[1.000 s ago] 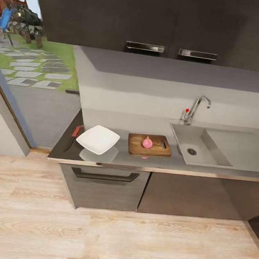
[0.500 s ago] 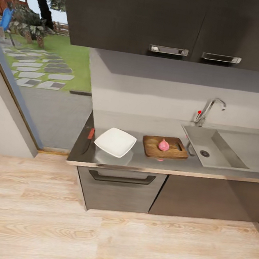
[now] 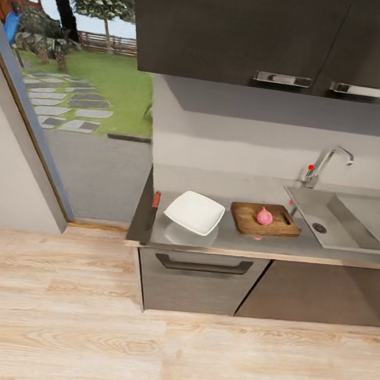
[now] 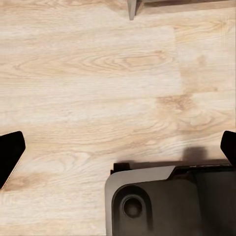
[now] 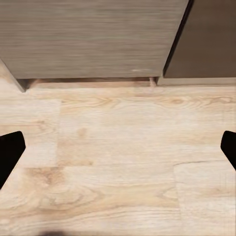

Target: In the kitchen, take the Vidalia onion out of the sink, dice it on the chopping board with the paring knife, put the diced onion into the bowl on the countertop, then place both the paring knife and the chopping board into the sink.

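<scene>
A pink Vidalia onion (image 3: 264, 216) sits on the dark-brown chopping board (image 3: 246, 218), which lies on the grey countertop (image 3: 237, 241) just left of the sink (image 3: 349, 225). The white squarish bowl (image 3: 194, 212) stands to the left of the board. At the counter's far left edge lies the red-handled paring knife (image 3: 155, 199). The chrome tap (image 3: 328, 162) with its red knob rises behind the basin. My left gripper (image 4: 119, 152) is open over the wooden floor, holding nothing. My right gripper (image 5: 119, 150) is open too, facing the floor in front of the cabinets.
Dark upper cabinets (image 3: 250, 28) hang over the counter. A drawer with a dark handle (image 3: 203, 265) sits under the bowl. A glass wall (image 3: 57, 103) onto a garden stands at the left. My own base (image 4: 162, 201) shows in the left wrist view. Wooden floor (image 3: 131, 339) spreads between me and the counter.
The whole head picture has slid rightward, so the camera has moved, not the things. Onion, board, bowl and knife keep their places on the counter.
</scene>
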{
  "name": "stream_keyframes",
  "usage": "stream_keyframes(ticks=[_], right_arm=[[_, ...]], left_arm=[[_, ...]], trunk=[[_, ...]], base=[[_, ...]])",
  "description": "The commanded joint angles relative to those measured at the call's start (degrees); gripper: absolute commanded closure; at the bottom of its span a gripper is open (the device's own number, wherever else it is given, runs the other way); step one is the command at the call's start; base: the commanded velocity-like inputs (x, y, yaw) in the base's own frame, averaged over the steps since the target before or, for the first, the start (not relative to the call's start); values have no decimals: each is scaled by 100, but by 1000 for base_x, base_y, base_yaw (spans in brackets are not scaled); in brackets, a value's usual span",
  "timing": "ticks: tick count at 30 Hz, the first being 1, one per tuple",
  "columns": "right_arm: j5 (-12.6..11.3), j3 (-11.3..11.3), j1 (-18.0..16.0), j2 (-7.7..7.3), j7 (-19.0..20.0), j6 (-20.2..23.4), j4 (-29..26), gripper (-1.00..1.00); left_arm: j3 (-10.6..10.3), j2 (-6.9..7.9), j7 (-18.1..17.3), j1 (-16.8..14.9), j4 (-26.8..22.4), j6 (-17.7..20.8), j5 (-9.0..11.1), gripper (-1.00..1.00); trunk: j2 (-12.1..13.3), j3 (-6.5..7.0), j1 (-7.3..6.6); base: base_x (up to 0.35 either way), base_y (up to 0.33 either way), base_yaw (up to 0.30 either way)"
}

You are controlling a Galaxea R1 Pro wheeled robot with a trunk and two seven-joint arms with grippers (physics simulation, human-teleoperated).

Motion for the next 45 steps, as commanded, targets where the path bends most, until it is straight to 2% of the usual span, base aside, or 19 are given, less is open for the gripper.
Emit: stream_keyframes(ticks=[1, 23, 45], right_arm=[[60, -9, -2, 3, -52, -11, 1, -100], [61, -9, -2, 3, -52, -3, 4, -100], [60, -9, -2, 3, -52, -3, 4, -100]], left_arm=[[-16, 6, -11, -1, -1, -10, 56, -100], [-16, 6, -11, -1, 8, -10, 56, -100], [-16, 6, -11, -1, 8, -10, 56, -100]], trunk=[[-10, -9, 3], [-10, -9, 3], [-10, 52, 3]], base=[[0, 316, 0], [0, 316, -7], [0, 316, -117]])
